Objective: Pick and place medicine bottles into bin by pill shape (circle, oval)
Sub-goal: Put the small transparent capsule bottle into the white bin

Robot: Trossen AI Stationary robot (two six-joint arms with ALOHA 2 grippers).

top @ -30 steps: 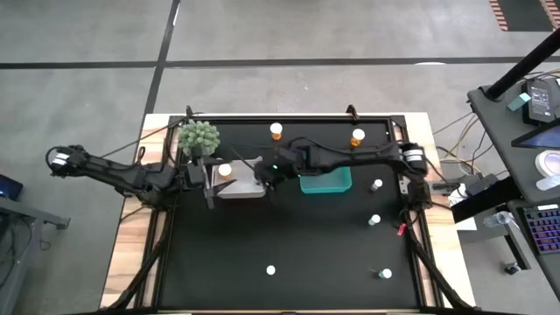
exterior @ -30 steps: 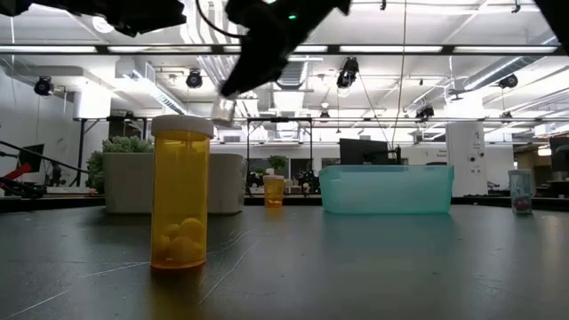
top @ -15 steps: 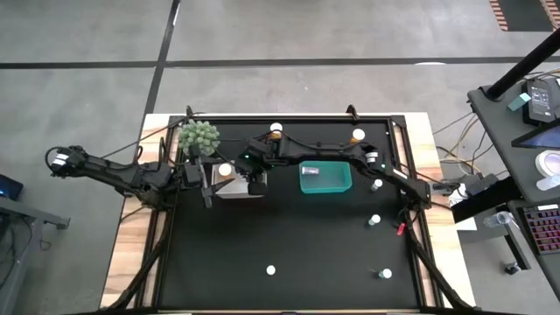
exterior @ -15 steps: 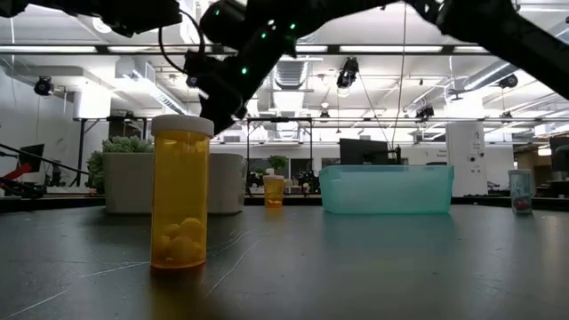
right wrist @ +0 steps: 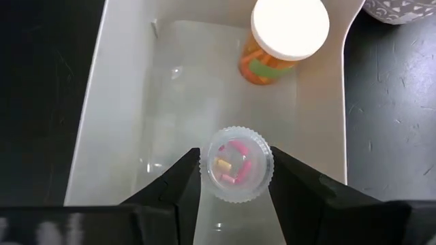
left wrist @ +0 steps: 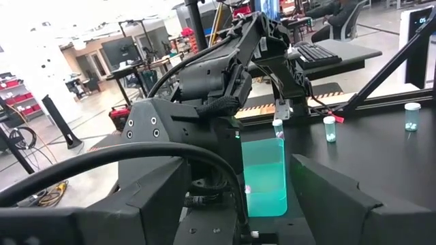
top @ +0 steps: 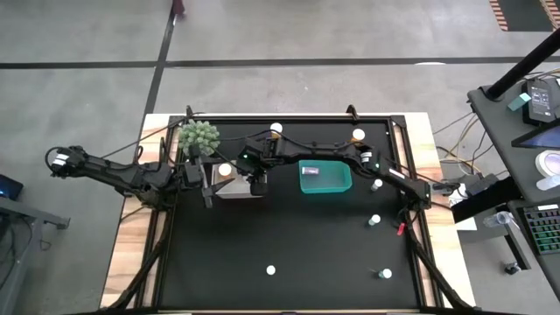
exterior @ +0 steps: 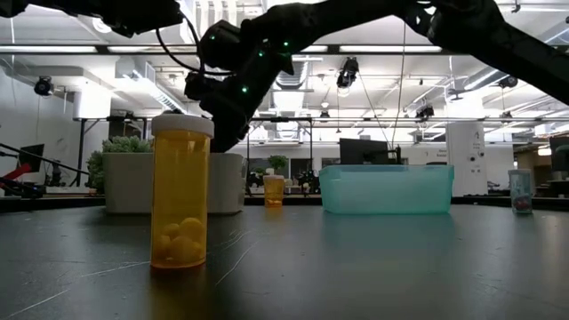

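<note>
A: Big open workshop behind us, strip lights overhead, and I'm working on the black table top (top: 289, 236) in its pale wooden frame. My right gripper (right wrist: 235, 178) is reaching across the table and hangs right over the white rectangular plastic tub (right wrist: 119, 88).

B: What's in the fingers?

A: A small clear plastic bottle (right wrist: 236, 172), seen end-on, with pink and yellowish pills inside. The two dark fingers are clamped on its sides. Below it, inside the white tub, one amber-orange bottle with a white cap (right wrist: 285, 37) stands at the end nearest the spiky green plant (top: 199, 137).

B: And the other arm?

A: The left gripper (top: 208, 179) is parked at the tub's outer side. Its fingers are parted.

B: How do you want to finish this?

A: I'd judge the drop is the step in hand. The clear bottle sits over bare tub floor, apart from the amber one, so I'd lower a little before spreading the fingers, so it can't bounce off the wall or knock its neighbour.

B: What's left out there?

A: The teal rectangular plastic tub (top: 325, 178) holds one small item, and several white-capped bottles are scattered around, including a tall amber one (exterior: 181, 191) close to the low camera.
</note>
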